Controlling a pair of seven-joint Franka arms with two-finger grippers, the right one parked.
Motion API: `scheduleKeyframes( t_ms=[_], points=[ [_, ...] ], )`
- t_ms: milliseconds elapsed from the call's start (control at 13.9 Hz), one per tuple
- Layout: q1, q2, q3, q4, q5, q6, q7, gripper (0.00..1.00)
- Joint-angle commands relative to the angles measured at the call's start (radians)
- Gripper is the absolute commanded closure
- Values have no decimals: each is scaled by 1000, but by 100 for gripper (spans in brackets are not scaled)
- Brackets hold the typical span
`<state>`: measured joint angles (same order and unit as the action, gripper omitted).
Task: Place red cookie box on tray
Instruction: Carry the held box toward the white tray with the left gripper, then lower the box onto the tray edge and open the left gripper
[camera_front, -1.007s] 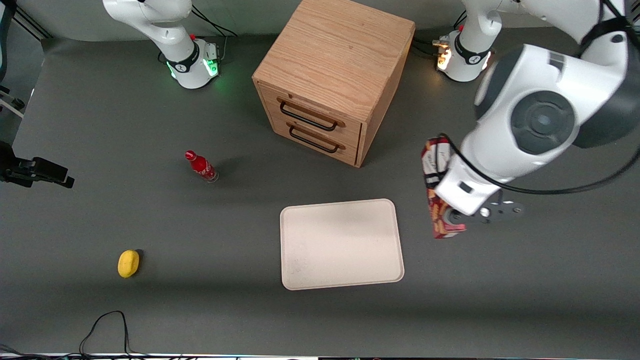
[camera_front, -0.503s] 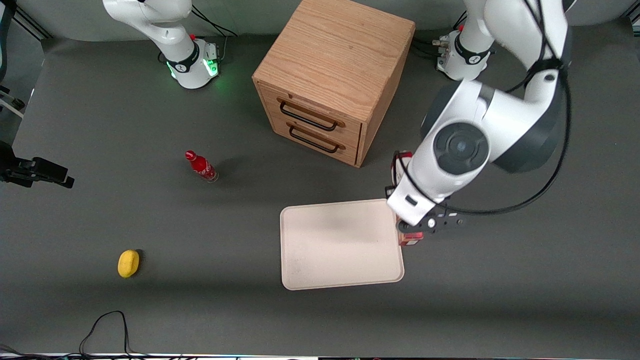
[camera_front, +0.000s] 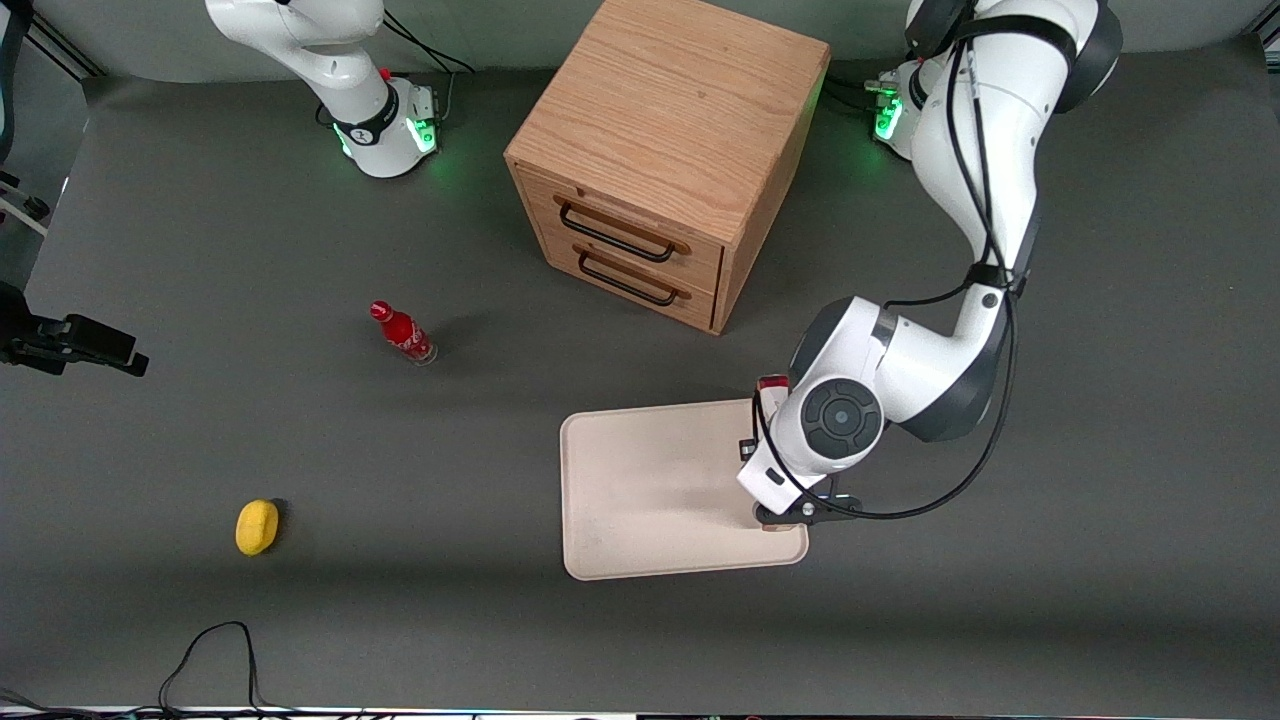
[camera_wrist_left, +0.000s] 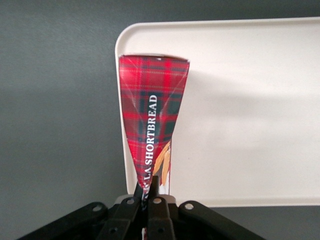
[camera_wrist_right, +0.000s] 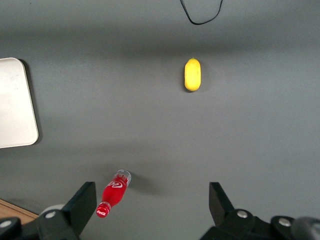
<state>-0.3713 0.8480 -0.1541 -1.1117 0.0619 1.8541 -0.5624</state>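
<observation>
Glossy tartan cardboard red cookie box (camera_wrist_left: 152, 115); matt, smooth cream tray (camera_wrist_left: 250, 125).

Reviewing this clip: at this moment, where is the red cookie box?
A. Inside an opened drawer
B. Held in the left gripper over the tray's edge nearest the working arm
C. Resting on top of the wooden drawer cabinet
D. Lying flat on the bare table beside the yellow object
B. The wrist view shows the gripper shut on the red cookie box, which hangs over the tray along its rim; the front view agrees.

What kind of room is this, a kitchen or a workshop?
Probably a robotics lab: a robot arm's gripper holds a red cookie box over a tray, on a grey table with a small wooden drawer cabinet.
</observation>
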Motion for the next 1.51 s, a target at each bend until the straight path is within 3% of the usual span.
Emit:
scheduleKeyframes(
  t_ms=[0, 359, 431, 503, 575, 719, 863, 1007, 1150, 1294, 1438],
  points=[
    [-5, 23, 7, -14, 12, 59, -4, 100],
    [-1, 43, 8, -14, 13, 85, -4, 100],
    [2, 43, 8, -14, 13, 85, -1, 94],
    [0, 43, 11, -16, 19, 98, 2, 23],
    [-3, 43, 11, -25, 47, 127, -4, 0],
    [-6, 36, 10, -33, 99, 131, -40, 0],
    [-6, 16, 10, -33, 99, 109, -47, 0],
    [-6, -58, 7, -26, 96, -17, -48, 0],
    [8, -166, 2, -28, 76, -180, -57, 0],
    [35, -271, 7, -33, 4, -291, -57, 0],
    [58, -363, 8, -37, 1, -380, -48, 0]
  ],
)
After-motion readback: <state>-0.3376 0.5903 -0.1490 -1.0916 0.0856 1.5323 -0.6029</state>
